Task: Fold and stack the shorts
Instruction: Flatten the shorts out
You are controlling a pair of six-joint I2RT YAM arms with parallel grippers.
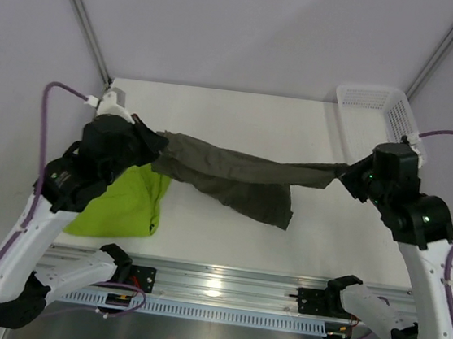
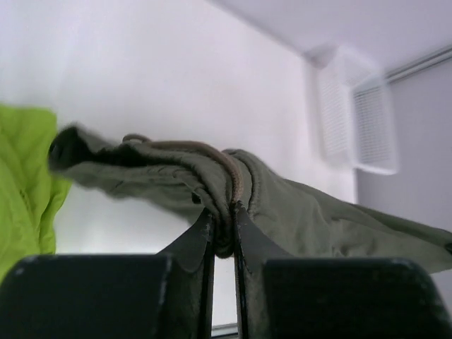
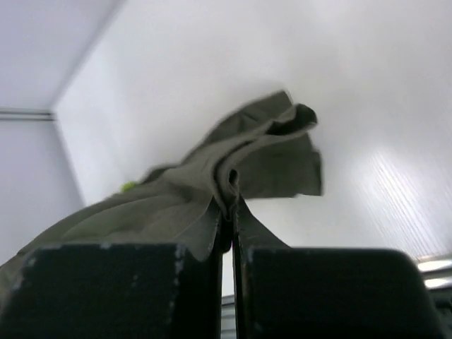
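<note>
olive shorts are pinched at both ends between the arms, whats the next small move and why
Probably draw both ends apart to stretch the olive shorts, clear of the lime shorts. The left gripper and right gripper each pinch an end, and the olive shorts hang bunched between them, not flat.

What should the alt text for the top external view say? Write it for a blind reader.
Olive shorts hang stretched between the left fingers and right fingers over a white table. Lime shorts lie folded near left; a white basket sits far right.
</note>
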